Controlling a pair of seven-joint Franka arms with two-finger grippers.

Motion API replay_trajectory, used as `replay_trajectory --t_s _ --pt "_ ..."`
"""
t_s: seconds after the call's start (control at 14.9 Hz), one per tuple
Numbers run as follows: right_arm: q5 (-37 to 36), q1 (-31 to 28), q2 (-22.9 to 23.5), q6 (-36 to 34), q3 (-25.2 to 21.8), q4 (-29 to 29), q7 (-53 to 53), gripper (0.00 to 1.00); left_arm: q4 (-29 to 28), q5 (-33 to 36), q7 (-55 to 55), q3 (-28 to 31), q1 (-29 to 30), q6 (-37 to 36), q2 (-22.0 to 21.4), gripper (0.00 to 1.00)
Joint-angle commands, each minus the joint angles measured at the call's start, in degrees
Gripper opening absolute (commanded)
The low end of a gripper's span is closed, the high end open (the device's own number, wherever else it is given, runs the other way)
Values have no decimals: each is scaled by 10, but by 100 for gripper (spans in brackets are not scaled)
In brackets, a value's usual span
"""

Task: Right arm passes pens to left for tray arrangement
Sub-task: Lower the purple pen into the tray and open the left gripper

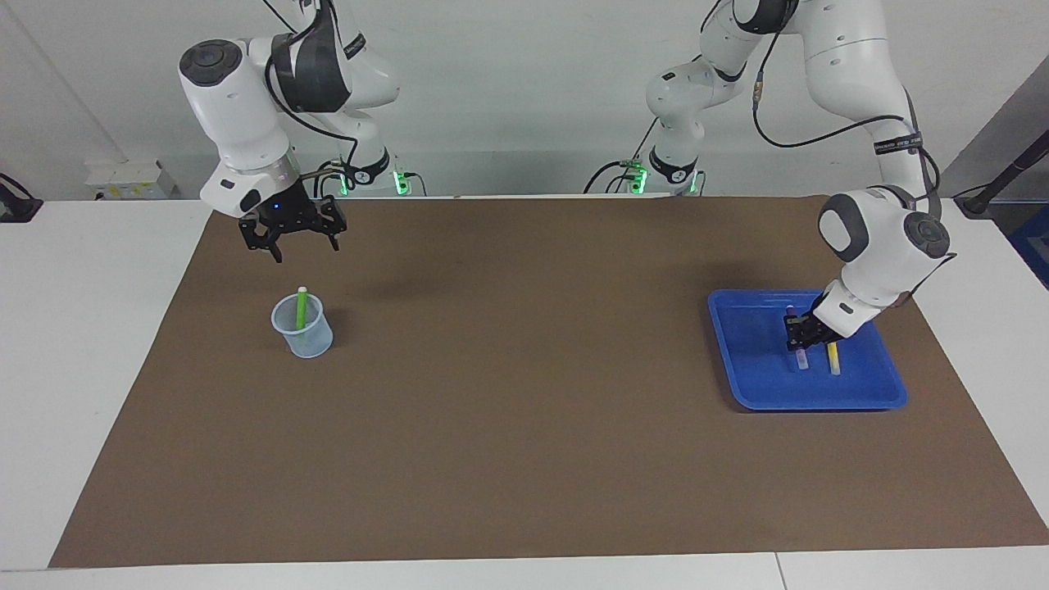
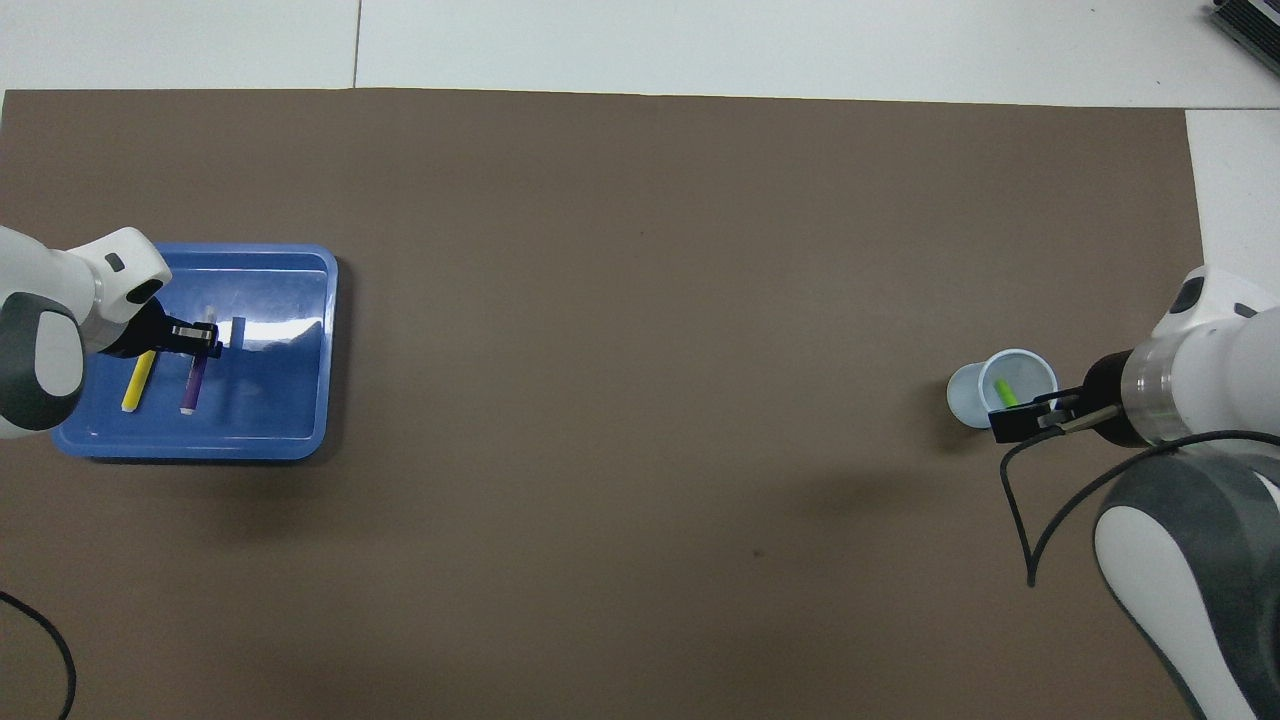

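left gripper (image 1: 801, 331): low inside the blue tray, fingers closed on the purple pen, gripping it around the middle.
purple pen (image 2: 192, 392): in the tray, held by the left gripper, its pale end toward the tray's edge farther from the robots; lying just beside the yellow pen.
yellow pen (image 2: 137, 382): flat on the tray floor, apart from the gripper, roughly parallel to the purple one.
tray (image 1: 746, 360): on the brown mat (image 1: 524, 393) at the left arm's end of the table.
right gripper (image 1: 292, 232): up in the air over the mat beside the cup, fingers spread wide, nothing in them.
green pen (image 1: 301, 307): standing tilted in the translucent cup (image 1: 303, 328), pale tip up.
cup: at the right arm's end of the table.
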Motion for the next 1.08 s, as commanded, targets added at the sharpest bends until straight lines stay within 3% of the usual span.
replay_trajectory --t_s 0.0,0.27,0.34,0.4,0.47,0.54,0.61,0.74,1.01 --pt "-9 -13 -23 15 4 -27 -16 100 -31 12 7 0 13 23 -9 0" --pt "-13 -14 -46 63 4 -77 -26 100 -47 12 6 0 14 23 -13 0" --pt "-14 -17 -47 63 4 -82 -26 100 -55 12 7 0 15 30 -15 16" --pt "-13 -19 -47 64 4 -84 -27 100 -56 12 6 0 18 34 -15 18" --pt "-14 -19 -47 66 4 -84 -27 100 -56 12 3 0 16 34 -15 31" --pt "-14 -19 -47 73 4 -89 -27 100 -56 12 2 0 14 34 -15 51" --pt "-14 -19 -48 80 4 -96 -26 100 -55 12 2 0 14 34 -15 65" --pt "-14 -19 -49 106 4 -114 -27 100 -50 12 0 0 17 30 -15 100" --pt "-14 -25 -47 148 4 -146 -28 100 -30 11 -28 0 19 -8 -25 100"
